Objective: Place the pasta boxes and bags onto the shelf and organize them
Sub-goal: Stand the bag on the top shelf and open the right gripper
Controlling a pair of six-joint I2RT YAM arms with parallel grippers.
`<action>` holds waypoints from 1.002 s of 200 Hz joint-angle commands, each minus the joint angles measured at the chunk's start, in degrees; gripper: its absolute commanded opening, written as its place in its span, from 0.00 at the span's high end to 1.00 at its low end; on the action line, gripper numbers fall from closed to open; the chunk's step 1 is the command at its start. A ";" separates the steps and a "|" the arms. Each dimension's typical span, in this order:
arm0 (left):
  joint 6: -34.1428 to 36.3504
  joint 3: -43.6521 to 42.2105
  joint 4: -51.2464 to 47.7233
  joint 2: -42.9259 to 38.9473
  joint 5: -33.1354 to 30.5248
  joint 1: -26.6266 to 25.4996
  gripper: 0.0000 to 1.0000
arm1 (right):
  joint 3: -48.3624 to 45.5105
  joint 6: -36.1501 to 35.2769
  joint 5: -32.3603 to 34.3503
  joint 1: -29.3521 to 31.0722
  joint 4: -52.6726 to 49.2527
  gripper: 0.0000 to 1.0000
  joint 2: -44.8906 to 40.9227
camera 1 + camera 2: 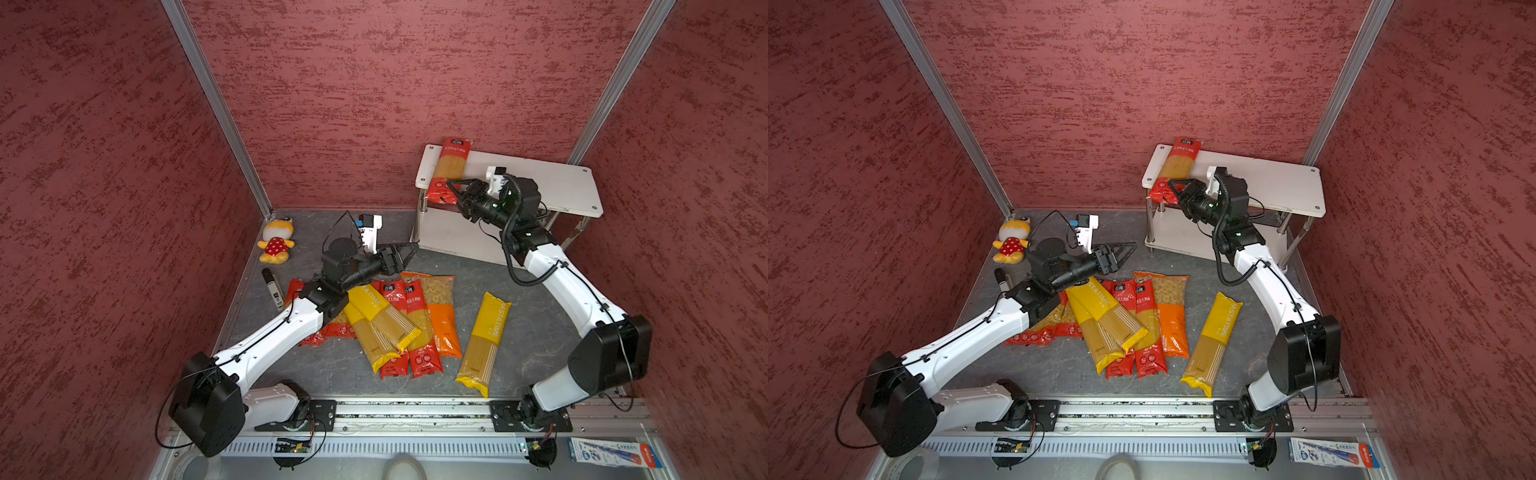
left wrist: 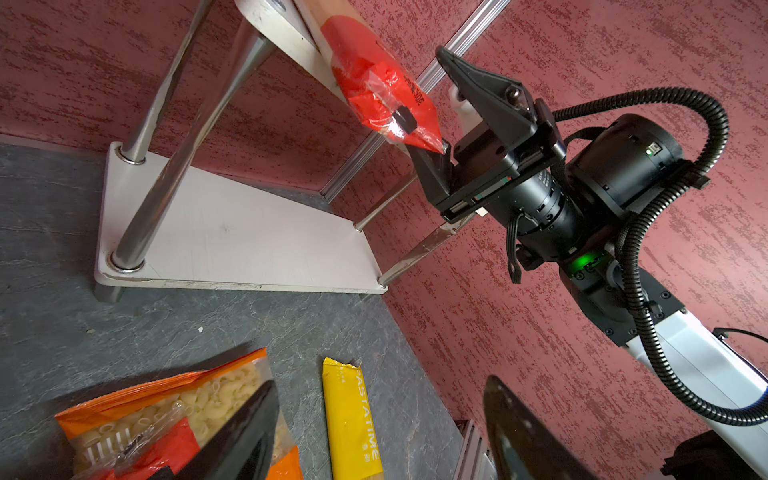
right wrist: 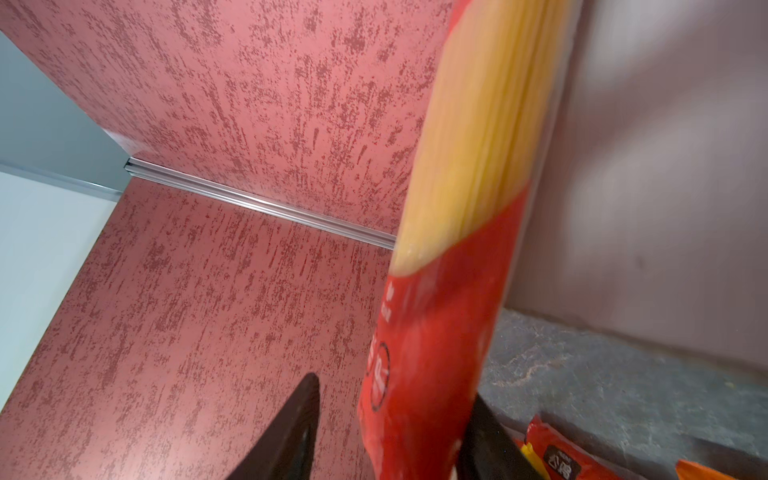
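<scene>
One long red spaghetti bag (image 1: 451,166) (image 1: 1177,166) lies across the left end of the shelf's top board (image 1: 561,187) (image 1: 1287,183), its red end overhanging the front edge. My right gripper (image 1: 449,190) (image 3: 395,388) stands open around that end; one finger touches the bag (image 2: 374,83), the other is apart. The other pasta bags lie on the floor: two yellow PASTATIME bags (image 1: 378,324) across two red spaghetti bags (image 1: 419,332), a wide orange bag (image 1: 442,316), short red bags (image 1: 332,328) under my left arm, and a lone yellow bag (image 1: 484,340). Above the pile my left gripper (image 1: 411,254) (image 2: 382,384) hangs open and empty.
A yellow plush toy (image 1: 275,246) sits in the back left corner, with a black marker (image 1: 273,289) near it. A blue-white flat pack (image 1: 611,453) lies beyond the front rail. Red walls close in on three sides. The shelf's lower board (image 2: 249,241) is bare.
</scene>
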 commanded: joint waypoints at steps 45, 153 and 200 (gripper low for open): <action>1.17 -0.54 1.93 1.40 -0.61 -0.87 0.23 | -5.39 0.78 0.64 -0.57 2.17 0.49 -3.76; 1.52 -0.82 1.60 1.07 -1.06 -1.27 0.23 | 2.68 1.94 -1.97 -0.35 3.56 0.65 3.94; 2.49 -0.66 0.35 0.47 -1.64 -1.25 0.23 | 7.27 -4.86 -6.01 -0.44 -2.86 0.86 5.21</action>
